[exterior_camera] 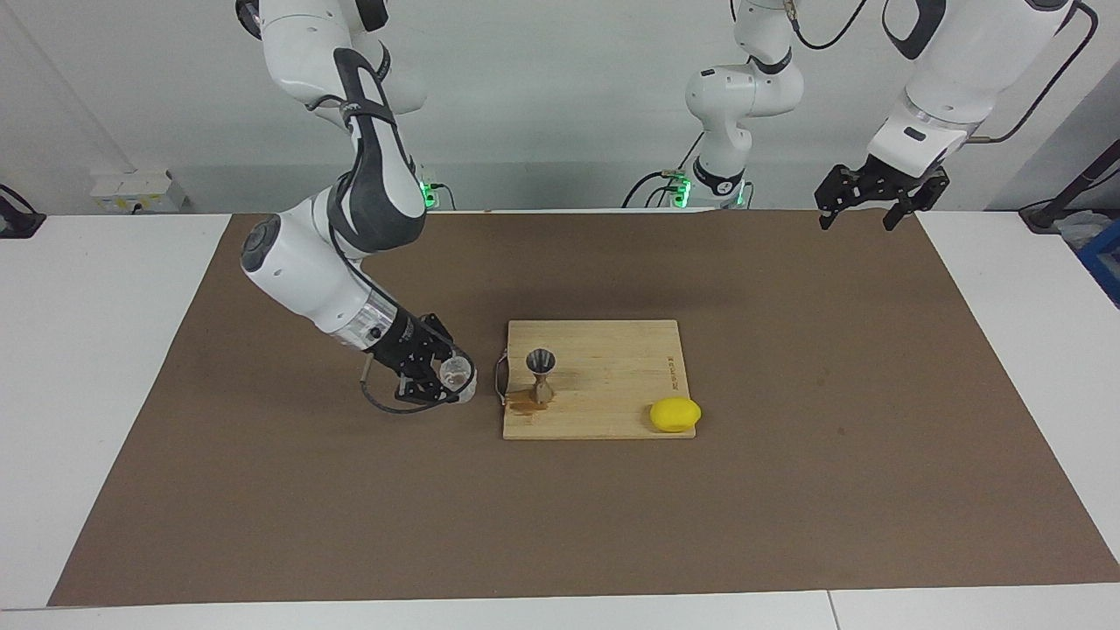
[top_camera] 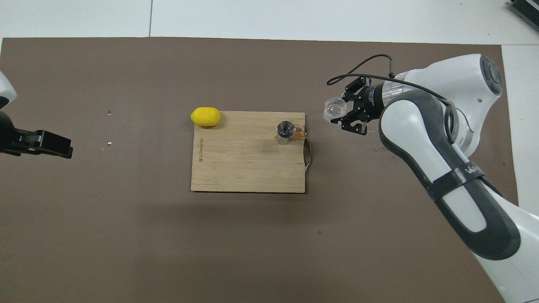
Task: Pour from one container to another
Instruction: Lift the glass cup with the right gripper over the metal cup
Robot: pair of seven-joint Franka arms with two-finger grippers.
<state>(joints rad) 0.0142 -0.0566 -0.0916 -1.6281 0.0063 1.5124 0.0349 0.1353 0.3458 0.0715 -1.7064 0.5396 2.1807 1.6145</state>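
Clear ribbed cylindrical cup (exterior_camera: 457,374) clamped in right end effector (exterior_camera: 440,378), tilted, above brown mat (exterior_camera: 787,490) just beside handle end of wooden cutting board (exterior_camera: 612,411). Silver hourglass metal jigger (exterior_camera: 540,374) upright on board, brown spill at base. Yellow lemon (exterior_camera: 675,414) on board corner. Left end effector (exterior_camera: 866,199) waits, fingers spread, empty, above counter (exterior_camera: 1032,289) edge.

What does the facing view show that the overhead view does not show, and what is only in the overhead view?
Only the facing view shows both arm bases, the wall, and the jigger's narrow waist. Only the overhead view looks straight down into the jigger's mouth and into the clear cup. Both show the right gripper holding the cup beside the cutting board, the lemon, a brown spill, and the left gripper waiting.
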